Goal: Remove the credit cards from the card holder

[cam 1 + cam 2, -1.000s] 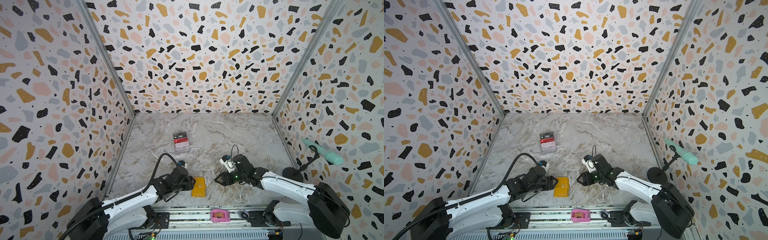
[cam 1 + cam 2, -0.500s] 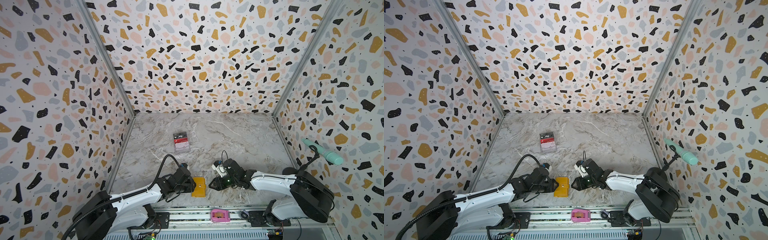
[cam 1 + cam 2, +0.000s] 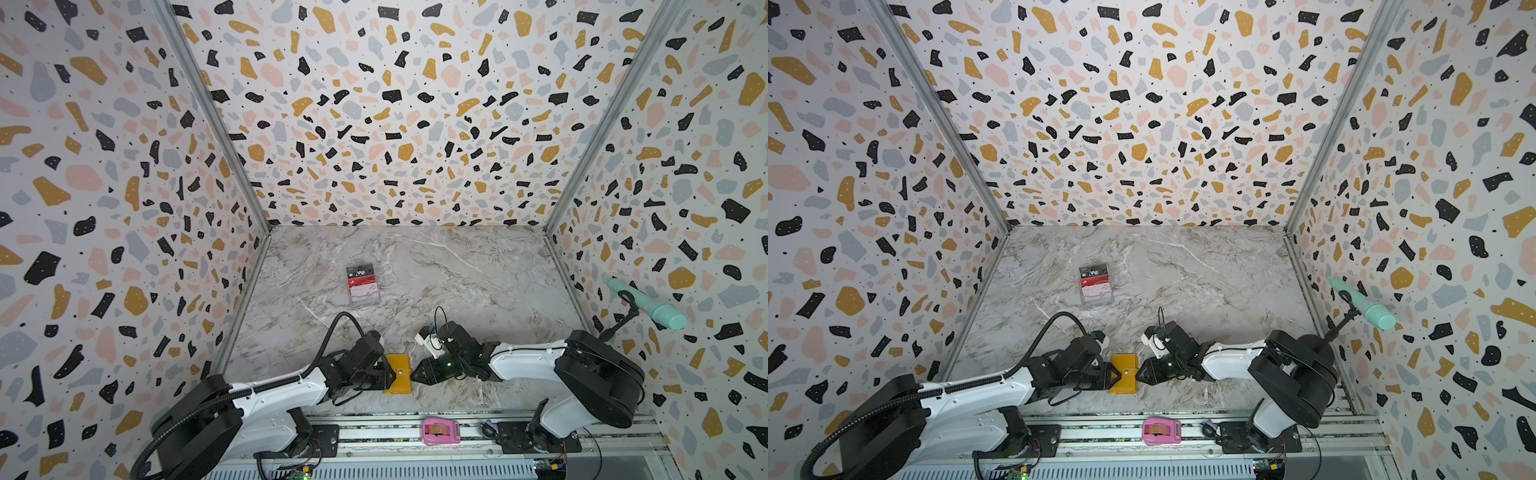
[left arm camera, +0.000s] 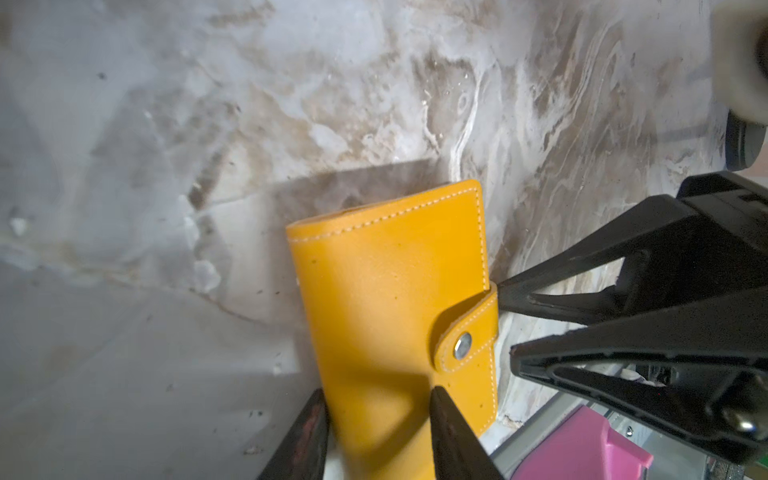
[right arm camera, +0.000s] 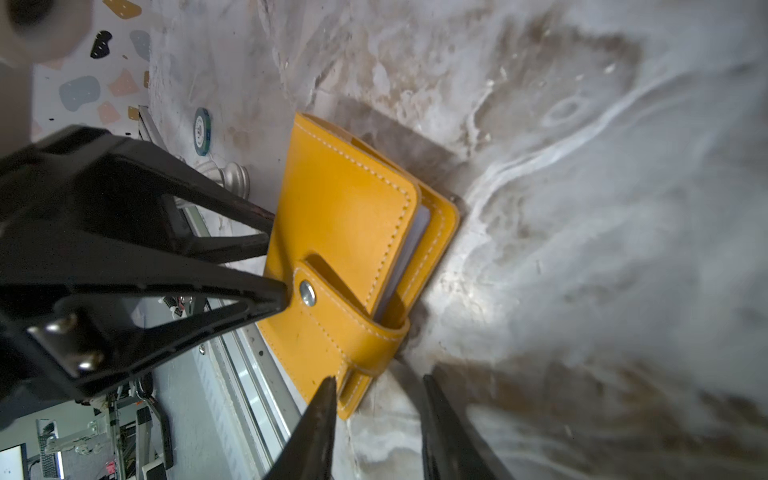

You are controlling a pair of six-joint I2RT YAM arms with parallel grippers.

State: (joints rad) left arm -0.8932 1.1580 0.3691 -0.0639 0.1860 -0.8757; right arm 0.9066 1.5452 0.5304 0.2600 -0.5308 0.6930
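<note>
I see the card holder point(image 3: 398, 373) lying flat and shut on the marble table point(image 3: 457, 270). It is mustard yellow with white stitching, and its snap tab point(image 5: 332, 316) is buttoned by a silver stud point(image 5: 307, 292). Pale sleeve edges point(image 5: 409, 249) peek between the covers. The pink tape dispenser point(image 3: 440, 431) sits just in front of it, the clear stand point(image 3: 363, 286) well behind. My left gripper point(image 4: 378, 395) straddles its spine edge; I cannot tell if it pinches. My right gripper point(image 5: 380, 379) is closing, jaws flanking the tab's fold.

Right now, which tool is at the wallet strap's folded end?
The right tool: its tips straddle the strap on the yellow wallet. The left tool is at the opposite edge.
</note>
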